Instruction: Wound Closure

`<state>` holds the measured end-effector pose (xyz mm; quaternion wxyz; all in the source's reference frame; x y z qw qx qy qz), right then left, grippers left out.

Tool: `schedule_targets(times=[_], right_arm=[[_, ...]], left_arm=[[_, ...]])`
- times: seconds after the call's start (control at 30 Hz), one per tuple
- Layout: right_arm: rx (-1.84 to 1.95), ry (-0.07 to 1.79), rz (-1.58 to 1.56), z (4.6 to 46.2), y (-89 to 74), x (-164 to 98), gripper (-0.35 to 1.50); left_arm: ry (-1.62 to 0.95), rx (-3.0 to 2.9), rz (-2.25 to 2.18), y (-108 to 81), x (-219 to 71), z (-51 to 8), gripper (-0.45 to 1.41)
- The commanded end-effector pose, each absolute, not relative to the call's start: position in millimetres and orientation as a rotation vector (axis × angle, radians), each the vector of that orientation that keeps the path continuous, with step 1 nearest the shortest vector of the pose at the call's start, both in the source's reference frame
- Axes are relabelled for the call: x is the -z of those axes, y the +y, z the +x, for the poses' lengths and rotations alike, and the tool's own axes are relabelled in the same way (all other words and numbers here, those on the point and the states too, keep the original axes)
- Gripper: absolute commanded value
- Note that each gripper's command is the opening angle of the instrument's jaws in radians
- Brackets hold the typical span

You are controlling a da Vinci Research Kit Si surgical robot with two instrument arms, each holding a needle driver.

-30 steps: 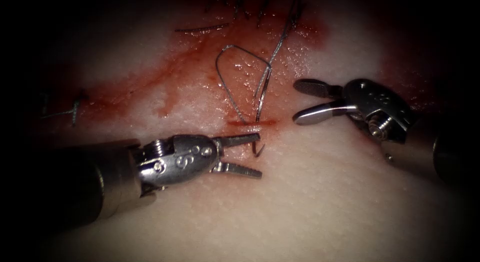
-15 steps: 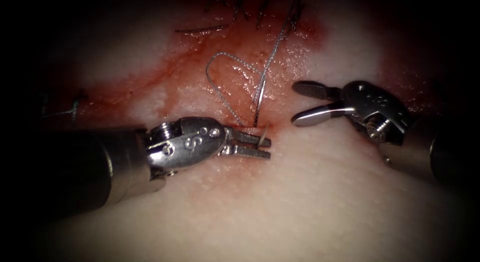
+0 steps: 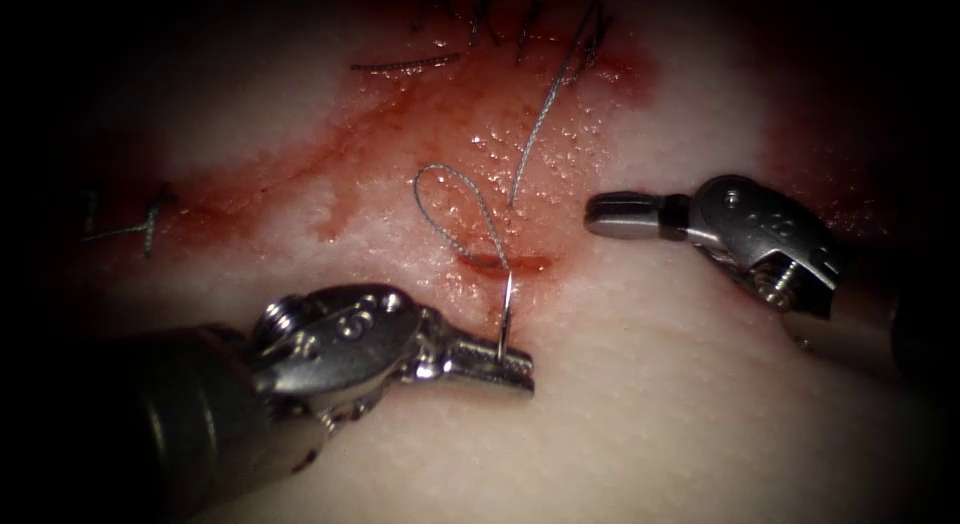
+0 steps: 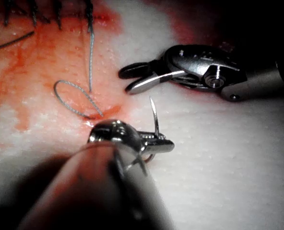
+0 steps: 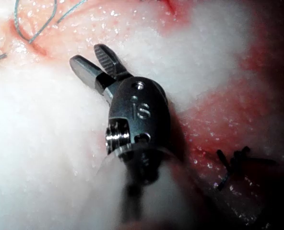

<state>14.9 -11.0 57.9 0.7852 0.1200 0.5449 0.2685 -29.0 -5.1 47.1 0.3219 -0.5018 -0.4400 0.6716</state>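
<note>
Nearest the viewer, the left tool (image 3: 505, 366) has its jaws closed on the needle (image 3: 507, 309), gripping it near one end of its curve, so that the steel rises upright from the jaws. The needle is clear of the tissue (image 3: 650, 414) and stands just below a short red slit (image 3: 497, 261) in the surface. Beyond it, the thread (image 3: 455, 199) comes out of the slit, forms a small loop on the wet, red-stained surface, and another strand runs from short of the slit up toward the dark stitches (image 3: 520, 29) at the far edge. To the right of the slit, the right tool (image 3: 600, 214) hovers with jaws narrowly parted, holding nothing.
</note>
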Motion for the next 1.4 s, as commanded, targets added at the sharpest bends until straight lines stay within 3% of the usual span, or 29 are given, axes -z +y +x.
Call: schedule_targets(times=[0.03,0.13,0.4,0.57,0.77,0.87,1.33,1.4], right_arm=[[-0.560,1.179,0.249,15.9,-11.3,-58,0.83],[-0.545,1.172,0.240,16.4,-11.4,-58,1.03],[-0.470,1.153,0.253,17.5,-11.9,-57,1.25],[-0.382,1.172,0.232,17.9,-12.8,-55,1.18],[-0.336,1.189,0.224,19.5,-14.3,-51,1.03],[-0.306,1.182,0.202,20.6,-14.7,-50,1.03],[-0.281,1.154,0.097,24.7,-13.5,-51,0.94],[-0.280,1.150,0.094,24.9,-13.5,-51,0.86]], left_arm=[[-1.183,-1.723,-1.328,-5.3,-47,-29.4,-0.45],[-1.249,-1.644,-1.353,-5.6,-46,-28.9,-0.45],[-1.369,-1.542,-1.438,-7.2,-42,-28.0,-0.45],[-1.308,-1.659,-1.609,-8.6,-39,-27.0,-0.45],[-0.885,-1.943,-1.908,-9.3,-32,-24.7,-0.45],[-0.808,-1.970,-1.962,-9.5,-30,-23.9,-0.45],[-0.702,-2.012,-1.983,-10.2,-27,-20.8,-0.45],[-0.701,-2.013,-1.981,-10.2,-27,-20.6,-0.45]])
